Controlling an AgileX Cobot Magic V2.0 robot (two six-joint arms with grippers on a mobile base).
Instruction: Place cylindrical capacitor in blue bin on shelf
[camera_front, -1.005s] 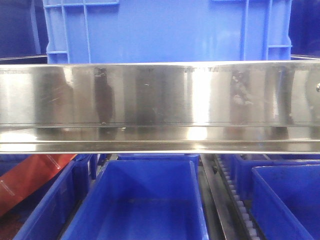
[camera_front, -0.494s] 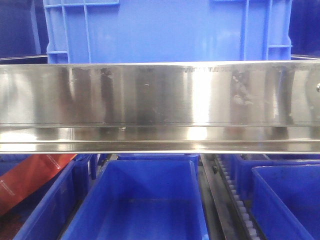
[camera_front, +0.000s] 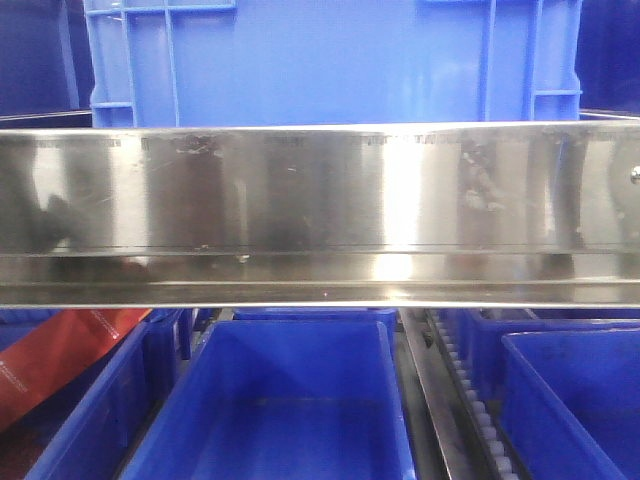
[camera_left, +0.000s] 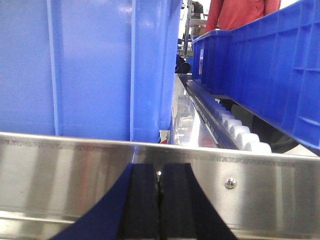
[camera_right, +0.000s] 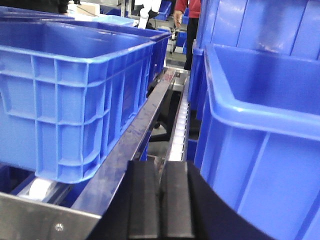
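Note:
The cylindrical capacitor is out of view in every frame. The shelf's shiny steel front rail (camera_front: 320, 210) crosses the front view, with a large blue crate (camera_front: 330, 60) on it and an open blue bin (camera_front: 300, 375) on the tier below. Neither gripper shows in that view. In the left wrist view my left gripper (camera_left: 159, 167) is shut, its black pads pressed together right in front of the shelf rail (camera_left: 260, 175). My right gripper (camera_right: 160, 165) is also shut, pads together, above a steel rail (camera_right: 125, 150) between two blue bins (camera_right: 75, 100) (camera_right: 260, 150).
More blue bins (camera_front: 570, 400) and a red sheet (camera_front: 60, 360) lie on the lower tier. White rollers (camera_left: 240, 137) run beside a long blue bin (camera_left: 270, 55) and a tall crate (camera_left: 90, 65). A person in red (camera_left: 235, 12) stands behind the shelf.
The dark reflections on the steel front rail have slid to the left. The bins and the crate have not moved.

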